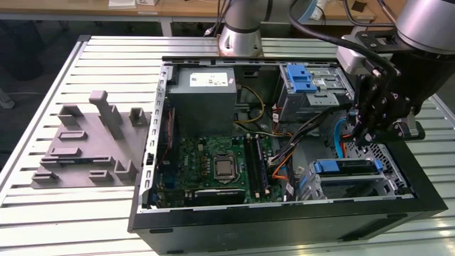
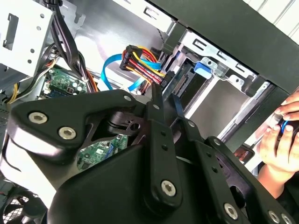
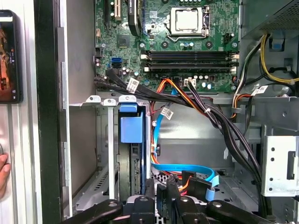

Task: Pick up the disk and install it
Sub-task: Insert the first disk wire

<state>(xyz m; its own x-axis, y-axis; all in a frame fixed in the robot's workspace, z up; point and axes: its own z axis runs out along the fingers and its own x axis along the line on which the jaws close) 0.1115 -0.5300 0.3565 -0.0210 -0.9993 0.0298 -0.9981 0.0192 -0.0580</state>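
The black, bolted-link gripper (image 1: 364, 140) hangs inside the open black steel computer case (image 1: 284, 226), its slim fingers (image 2: 155, 105) drawn close together with nothing between them. The disk (image 1: 346, 167), a flat slab edged in glossy blue plastic, sits in the perforated silver sheet-metal cage (image 1: 387, 184) at the case's front corner, just below the gripper; in the first wrist view its blue tab (image 3: 131, 129) stands between the cage rails. Beside it lie the green motherboard (image 1: 220, 162), a ribbon-flat blue cable (image 3: 187, 170) and the boxy grey power supply (image 1: 202, 101)
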